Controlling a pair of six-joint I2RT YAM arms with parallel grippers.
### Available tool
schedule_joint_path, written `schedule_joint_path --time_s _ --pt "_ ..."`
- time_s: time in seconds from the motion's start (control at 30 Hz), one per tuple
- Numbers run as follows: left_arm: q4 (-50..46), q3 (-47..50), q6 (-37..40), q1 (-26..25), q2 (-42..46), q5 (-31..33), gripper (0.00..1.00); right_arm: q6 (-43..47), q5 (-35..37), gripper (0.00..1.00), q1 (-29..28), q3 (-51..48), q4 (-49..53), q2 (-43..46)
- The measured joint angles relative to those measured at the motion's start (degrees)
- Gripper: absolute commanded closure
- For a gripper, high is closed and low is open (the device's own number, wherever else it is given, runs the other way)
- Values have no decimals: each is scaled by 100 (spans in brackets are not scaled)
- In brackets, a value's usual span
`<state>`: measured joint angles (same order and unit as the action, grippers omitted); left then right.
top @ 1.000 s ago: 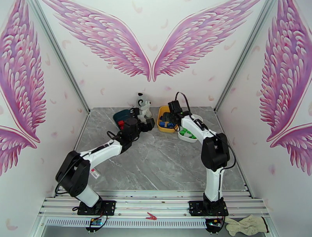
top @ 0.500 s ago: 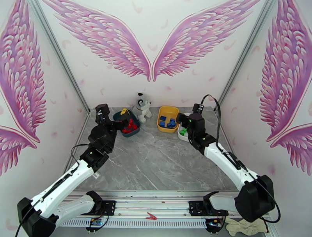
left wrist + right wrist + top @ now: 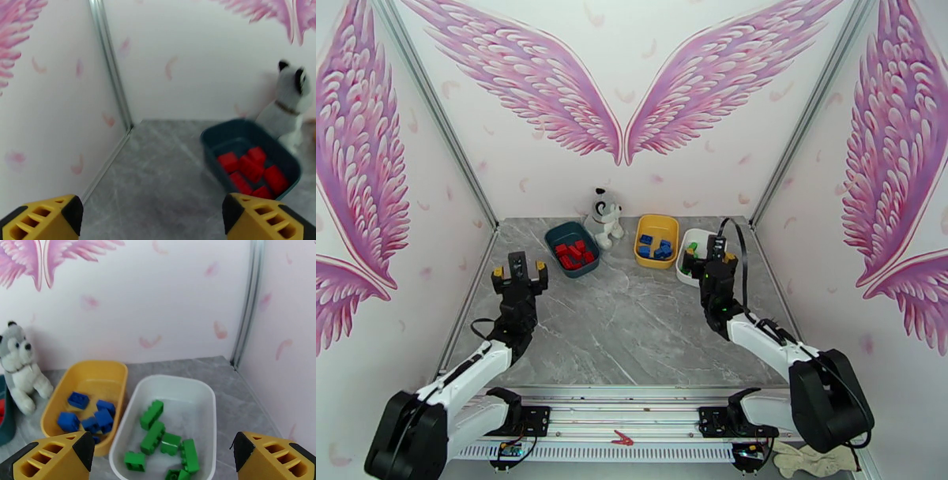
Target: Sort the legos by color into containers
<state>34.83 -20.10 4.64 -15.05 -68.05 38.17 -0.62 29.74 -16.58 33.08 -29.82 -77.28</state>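
Note:
Several red legos (image 3: 573,254) (image 3: 251,168) lie in the dark teal tub (image 3: 553,237) (image 3: 209,140). Several blue legos (image 3: 656,246) (image 3: 91,413) lie in the yellow tub (image 3: 660,224) (image 3: 98,376). Several green legos (image 3: 166,439) lie in the white tub (image 3: 698,235) (image 3: 173,384). My left gripper (image 3: 520,271) (image 3: 152,217) is open with nothing in it, over bare table near the left wall, short of the teal tub. My right gripper (image 3: 708,254) (image 3: 162,459) is open and holds nothing, at the near edge of the white tub.
A white-and-grey plush dog (image 3: 605,215) (image 3: 290,102) (image 3: 19,366) sits between the teal and yellow tubs at the back wall. The grey marble table (image 3: 632,324) runs between the side walls; metal frame posts (image 3: 112,67) (image 3: 247,299) stand at both back corners.
The left arm has drawn back from the teal tub toward the near side. The left gripper left the teal tub; the right one moved from the yellow tub to the white tub.

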Motion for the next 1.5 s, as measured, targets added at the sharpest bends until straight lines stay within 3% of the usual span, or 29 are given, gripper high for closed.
schedule_joint_path --time_s 0.13,0.37,0.53,0.7,0.8,0.97,1.17,1.5 --pt "402 192 -17 59 -778 249 1 131 186 1 164 -221 -52 -354" --pt "1008 146 -59 195 -1025 186 1 157 24 1 442 -907 -1102 -820" --pt "2135 282 -33 398 -1639 -199 1 164 -501 1 579 -1102 -1615 -846" --pt "2463 520 -136 713 -1766 -732 1 173 -1034 1 728 -1248 -2400 -1104" --pt "2949 518 -179 831 -2057 -938 1 155 -1237 1 822 -1290 -2363 -1172" --pt "2660 348 -254 870 -2079 -1165 1 131 -1373 1 872 -1261 -2334 -1172" --pt "2194 33 -544 1296 -2074 -1506 1 125 -1416 1 872 -1248 -2310 -1172" --pt "1982 35 -658 1303 -2074 -1652 1 103 -1438 1 872 -1248 -2312 -1172"
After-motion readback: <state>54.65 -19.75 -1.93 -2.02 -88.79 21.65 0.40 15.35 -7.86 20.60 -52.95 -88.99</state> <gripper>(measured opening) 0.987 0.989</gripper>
